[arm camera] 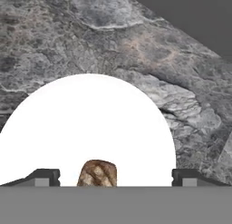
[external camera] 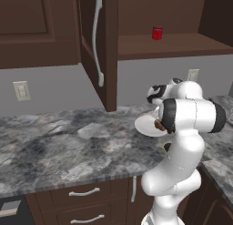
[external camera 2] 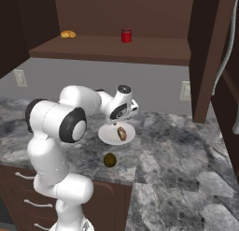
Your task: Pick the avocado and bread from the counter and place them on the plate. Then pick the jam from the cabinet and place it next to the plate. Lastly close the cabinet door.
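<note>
Your end effector (arm camera: 115,175) hangs spread wide over the plate (external camera 2: 108,134), bread (external camera 2: 122,133) lying on it; the avocado (external camera 2: 109,160) sits on the surface (external camera 2: 177,146) nearby.

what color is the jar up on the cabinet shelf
Red: the jam jar on the shelf shows best in the right base view.

Left base view: behind my arm, left side, looking forward and down at the counter (external camera: 68,142) and open cabinet (external camera: 173,44). Right base view: same scene from my right, sharing the plate (external camera 2: 108,134). Hand view: close above the plate (arm camera: 90,123), looking down along my fingers.
</note>
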Controlling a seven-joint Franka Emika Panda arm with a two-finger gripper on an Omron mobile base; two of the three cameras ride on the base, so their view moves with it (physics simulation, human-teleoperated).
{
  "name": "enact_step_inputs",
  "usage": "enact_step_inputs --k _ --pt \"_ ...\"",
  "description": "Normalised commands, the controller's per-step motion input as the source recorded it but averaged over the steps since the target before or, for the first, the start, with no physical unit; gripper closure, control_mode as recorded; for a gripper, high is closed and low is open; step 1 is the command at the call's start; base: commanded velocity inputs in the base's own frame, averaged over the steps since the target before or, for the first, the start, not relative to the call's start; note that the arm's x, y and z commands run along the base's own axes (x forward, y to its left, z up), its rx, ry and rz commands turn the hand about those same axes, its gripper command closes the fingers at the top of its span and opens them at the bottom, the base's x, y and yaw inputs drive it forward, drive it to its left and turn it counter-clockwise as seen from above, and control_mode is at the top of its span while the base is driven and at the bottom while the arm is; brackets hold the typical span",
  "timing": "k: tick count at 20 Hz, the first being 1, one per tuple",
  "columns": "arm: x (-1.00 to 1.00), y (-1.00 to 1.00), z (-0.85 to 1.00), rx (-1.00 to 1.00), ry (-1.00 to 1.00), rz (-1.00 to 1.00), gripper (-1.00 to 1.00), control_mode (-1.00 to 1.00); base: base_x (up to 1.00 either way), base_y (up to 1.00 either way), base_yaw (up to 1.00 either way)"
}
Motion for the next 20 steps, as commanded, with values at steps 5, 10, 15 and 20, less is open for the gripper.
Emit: enact_step_inputs --k 5,10,15,20 --pt "-0.72 0.0 0.23 0.01 -0.1 0.0 -1.0 -1.0 0.0 0.0 0.0" --pt "-0.85 0.0 0.42 0.08 -0.05 -0.03 -1.0 -1.0 0.0 0.0 0.0" --pt "-0.83 0.0 0.35 0.1 0.0 -0.14 -1.0 -1.0 0.0 0.0 0.0" --pt "-0.69 0.0 0.2 0.06 0.01 -0.19 -1.0 -1.0 0.0 0.0 0.0"
